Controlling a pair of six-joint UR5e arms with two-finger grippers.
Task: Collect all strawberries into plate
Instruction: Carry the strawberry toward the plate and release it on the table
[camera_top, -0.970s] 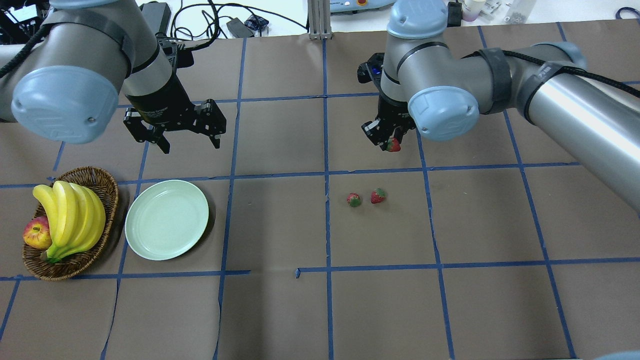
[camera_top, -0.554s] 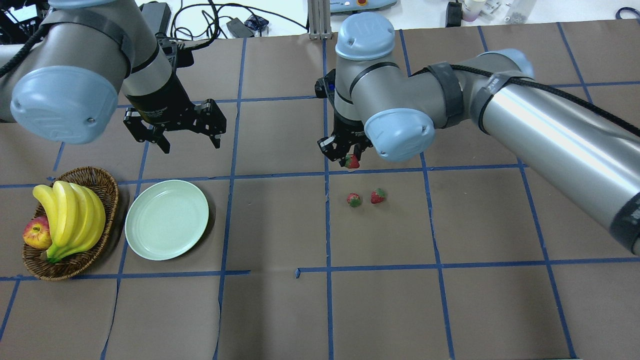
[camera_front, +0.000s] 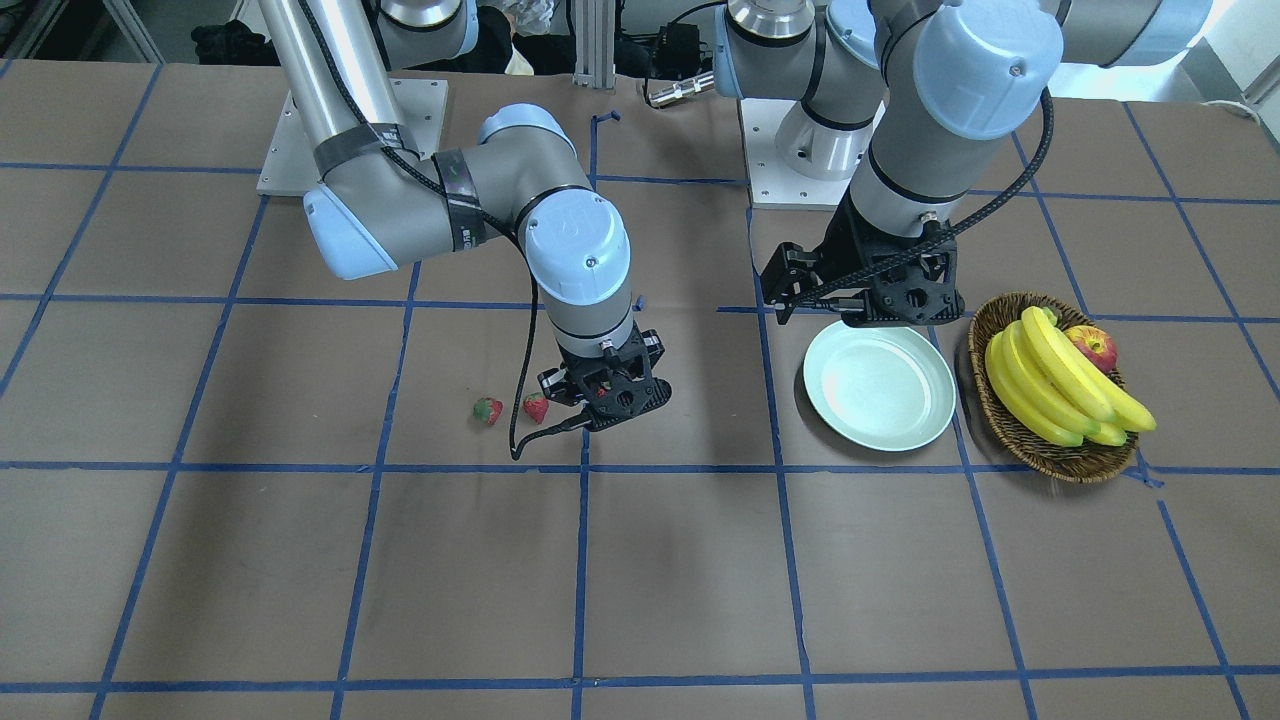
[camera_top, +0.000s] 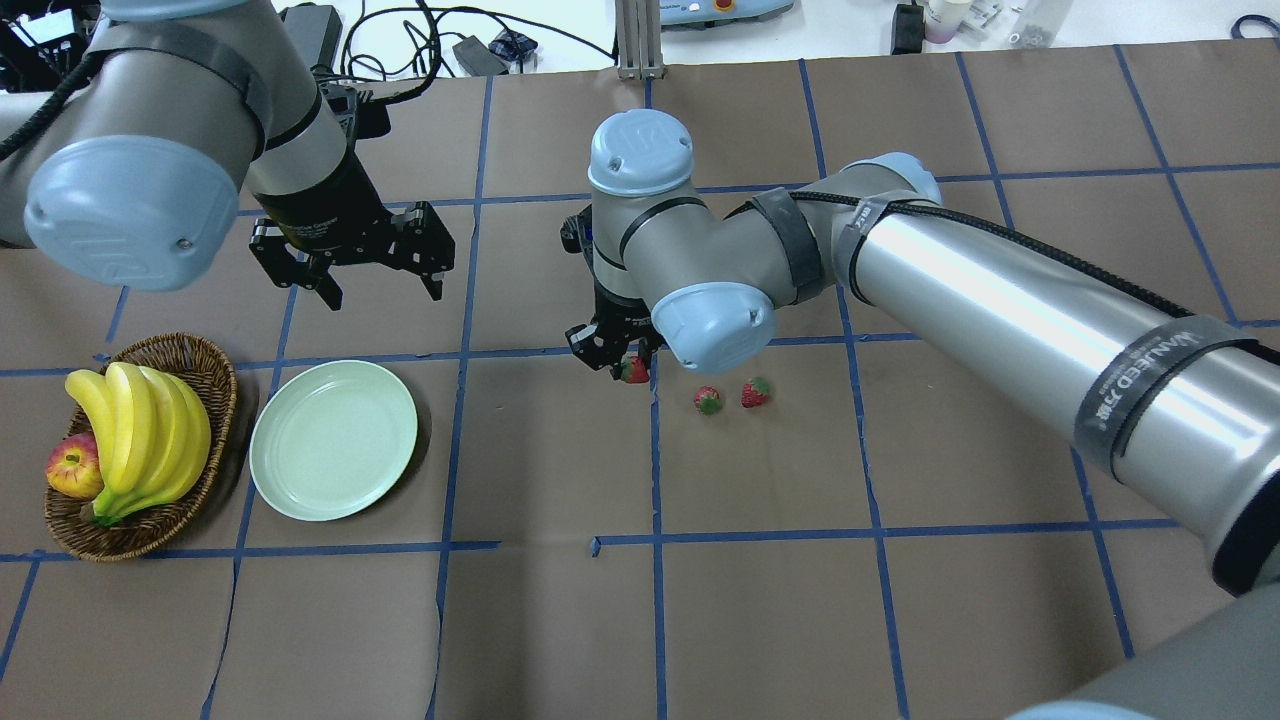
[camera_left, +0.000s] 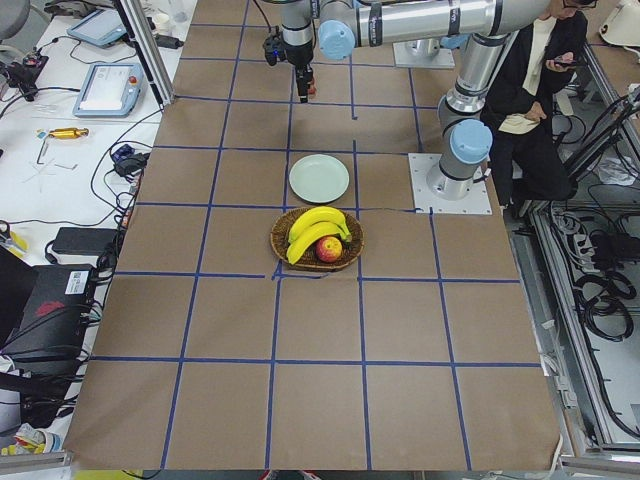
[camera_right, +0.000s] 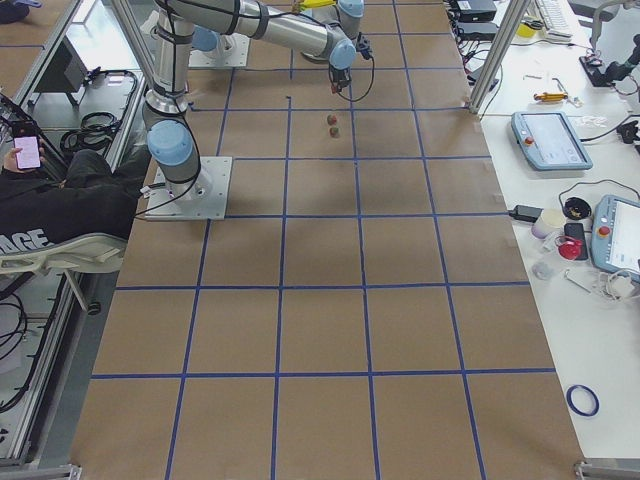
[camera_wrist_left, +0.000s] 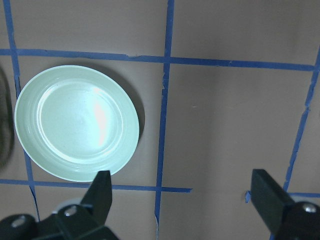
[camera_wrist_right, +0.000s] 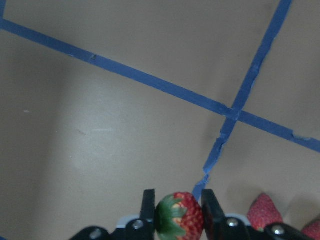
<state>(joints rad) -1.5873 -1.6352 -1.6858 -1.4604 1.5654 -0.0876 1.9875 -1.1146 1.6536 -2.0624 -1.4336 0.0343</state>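
My right gripper (camera_top: 625, 367) is shut on one strawberry (camera_top: 634, 371), held above the table near a blue tape crossing; the right wrist view shows this strawberry (camera_wrist_right: 180, 216) pinched between the two fingers (camera_wrist_right: 148, 204). Two more strawberries (camera_top: 708, 401) (camera_top: 756, 392) lie on the paper just right of it. The mint-green plate (camera_top: 333, 440) sits far to the left with nothing on it. Behind the plate, my left gripper (camera_top: 382, 293) hovers open, and its wrist view shows the plate (camera_wrist_left: 77, 122) below.
A wicker basket (camera_top: 205, 365) with bananas (camera_top: 140, 435) and an apple (camera_top: 74, 468) stands left of the plate. Brown paper with blue tape lines covers the table. Cables and devices lie beyond the far edge. A seated person (camera_left: 535, 90) is beside the robot base.
The right arm has carried the held strawberry leftward and toward the robot, past the two strawberries on the table. The left arm has stayed put.
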